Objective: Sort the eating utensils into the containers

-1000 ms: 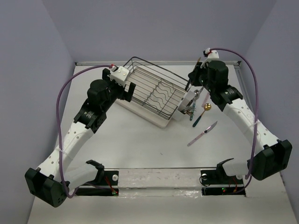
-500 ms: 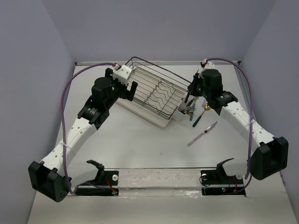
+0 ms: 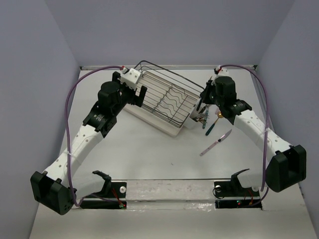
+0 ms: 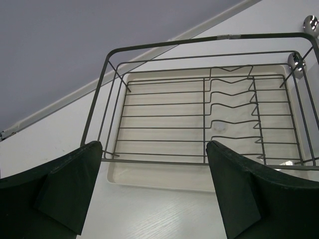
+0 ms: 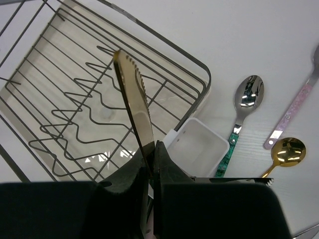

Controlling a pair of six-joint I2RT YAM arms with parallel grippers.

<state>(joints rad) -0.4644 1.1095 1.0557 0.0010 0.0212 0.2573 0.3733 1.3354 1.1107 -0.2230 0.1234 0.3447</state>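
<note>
Pinched in the closed jaws of the right gripper (image 5: 152,159): a gold knife (image 5: 133,104), serrated blade tilted up, just left of the white holder (image 5: 199,147). Touching the holder's left side, a black wire rack (image 5: 65,84). Right of the holder on the counter (image 5: 239,35): a teal-handled spoon (image 5: 240,118) nearest, then a pink-handled utensil (image 5: 291,113) and a gold spoon (image 5: 288,149).

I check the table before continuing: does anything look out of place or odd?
Four utensils lie loose on the table beside the holder: a teal spoon, a gold spoon, a pink spoon, a pink knife. The right gripper holds a gold knife. Nothing looks damaged.
</note>
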